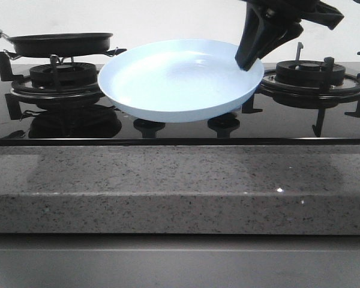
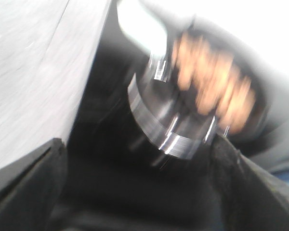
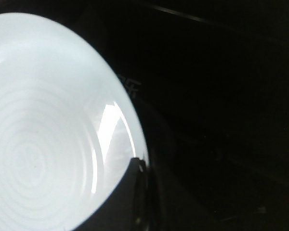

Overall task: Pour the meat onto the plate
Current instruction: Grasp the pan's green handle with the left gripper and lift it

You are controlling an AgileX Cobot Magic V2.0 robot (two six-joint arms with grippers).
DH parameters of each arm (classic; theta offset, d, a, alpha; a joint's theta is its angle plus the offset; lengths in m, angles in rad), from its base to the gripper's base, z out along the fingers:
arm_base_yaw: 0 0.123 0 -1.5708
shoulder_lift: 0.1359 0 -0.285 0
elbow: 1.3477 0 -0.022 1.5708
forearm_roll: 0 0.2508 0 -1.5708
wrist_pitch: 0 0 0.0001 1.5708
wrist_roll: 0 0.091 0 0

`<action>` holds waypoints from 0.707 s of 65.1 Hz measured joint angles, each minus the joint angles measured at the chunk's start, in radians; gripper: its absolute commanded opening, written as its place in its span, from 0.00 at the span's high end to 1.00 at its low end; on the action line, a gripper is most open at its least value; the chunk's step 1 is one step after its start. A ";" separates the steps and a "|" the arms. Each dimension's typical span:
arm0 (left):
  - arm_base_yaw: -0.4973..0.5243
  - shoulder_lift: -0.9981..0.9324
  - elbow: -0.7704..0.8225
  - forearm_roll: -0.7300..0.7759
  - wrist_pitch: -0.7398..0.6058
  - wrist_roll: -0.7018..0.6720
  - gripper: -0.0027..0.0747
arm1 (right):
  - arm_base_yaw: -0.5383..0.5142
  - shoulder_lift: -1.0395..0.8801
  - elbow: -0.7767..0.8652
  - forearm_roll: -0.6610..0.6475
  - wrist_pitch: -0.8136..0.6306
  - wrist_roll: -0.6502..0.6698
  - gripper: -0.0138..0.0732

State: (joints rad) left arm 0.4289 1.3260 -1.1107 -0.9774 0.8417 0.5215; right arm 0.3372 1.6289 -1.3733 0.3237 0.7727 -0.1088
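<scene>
The right pincer (image 1: pixel 247 60) grips the rim of the empty, tilted plate (image 1: pixel 174 81) above the stove; the left pincer is open.

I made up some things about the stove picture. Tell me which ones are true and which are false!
1. The plate is empty. True.
2. The right gripper holds the plate by its rim. True: its jaws are shut on the edge and the plate is tilted up off the stovetop.
3. The frying pan sits on the right burner. False: it sits on the left burner.
4. The meat is already on the plate. False: the blurry left wrist view shows it in the pan.
5. The plate is red. False: it is pale blue.
</scene>
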 measured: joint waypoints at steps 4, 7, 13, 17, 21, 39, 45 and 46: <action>0.008 0.056 -0.016 -0.079 0.002 0.037 0.21 | 0.000 0.000 0.000 0.000 0.000 0.000 0.92; 0.012 0.104 -0.028 -0.141 0.004 0.057 0.21 | 0.000 0.000 0.000 0.000 0.000 0.000 0.92; 0.012 0.189 -0.058 -0.240 0.004 0.092 0.21 | 0.000 0.000 0.000 0.000 0.000 0.000 0.92; 0.009 0.248 -0.082 -0.286 0.004 0.114 0.21 | 0.000 0.000 0.000 0.000 0.000 0.000 0.92; 0.000 0.301 -0.105 -0.328 -0.001 0.131 0.21 | 0.000 0.000 0.000 0.000 0.000 0.000 0.92; -0.055 0.457 -0.244 -0.400 -0.009 0.148 0.21 | 0.000 0.000 0.000 0.000 0.000 0.000 0.92; -0.080 0.496 -0.296 -0.406 -0.009 0.150 0.21 | 0.000 0.000 0.000 0.000 0.000 0.000 0.92; -0.083 0.504 -0.304 -0.407 -0.009 0.150 0.21 | 0.000 0.000 0.000 0.000 0.000 0.000 0.92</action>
State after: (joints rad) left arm 0.3458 1.8299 -1.4144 -1.3848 0.8329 0.6715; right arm 0.3372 1.6289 -1.3733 0.3237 0.7727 -0.1088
